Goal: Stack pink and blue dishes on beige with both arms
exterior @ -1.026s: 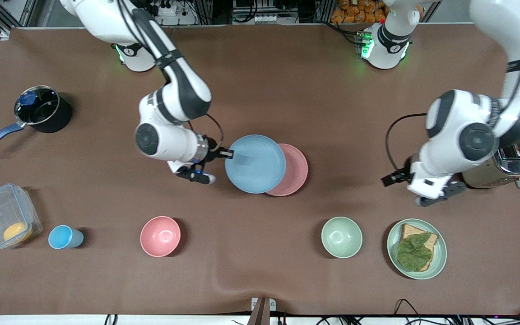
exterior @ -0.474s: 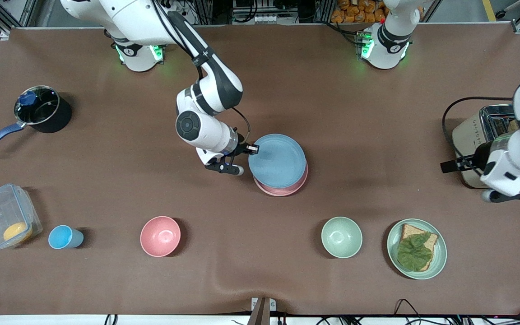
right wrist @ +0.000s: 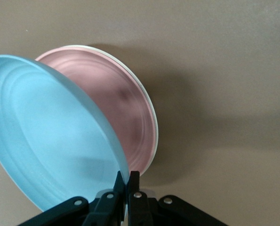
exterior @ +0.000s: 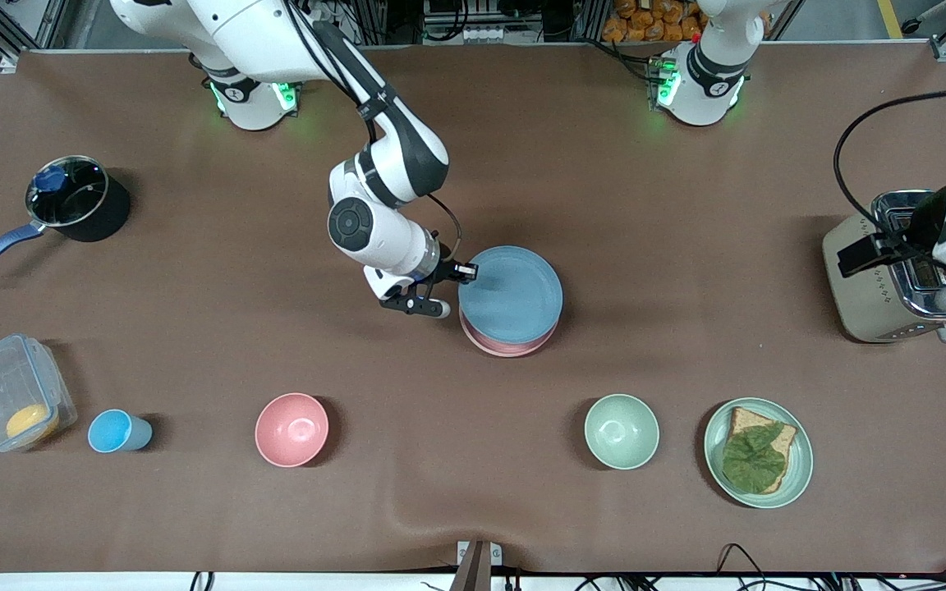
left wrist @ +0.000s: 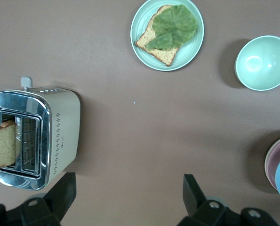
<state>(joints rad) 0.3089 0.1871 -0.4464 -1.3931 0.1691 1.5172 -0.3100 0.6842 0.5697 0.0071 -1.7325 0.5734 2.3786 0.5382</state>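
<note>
Near edge of the counter [exterior: 473,107] first: pink bowl [exterior: 291,429], blue cup [exterior: 117,432], green bowl [exterior: 622,431] and the green plate w/ bread [exterior: 758,452] all sit in a row, not part of my job.

Mid-counter is the stack. Pink plate [exterior: 509,343] lies flat, and in the right wrist view I can make out a thin cream rim under it, which I take for the beige plate [right wrist: 148,100]. So pink on beige looks done. Blue plate [exterior: 512,294] is over the stack and nearly centred on it, but tilted: the gripped edge is up, the rest dips toward the pink. I'd call it abt 3/4 through; what's left is lowering blue flat, letting go and backing off.

Right gripper [exterior: 464,270] is at the blue plate's rim, on the side toward the right arm's end. Jaws are nearly closed, pinching only the thin rim betw them.

Left gripper [exterior: 857,253] hangs over the toaster [exterior: 879,287] at the left arm's end, still rising. Jaws spread wide, holding nothing.
</note>
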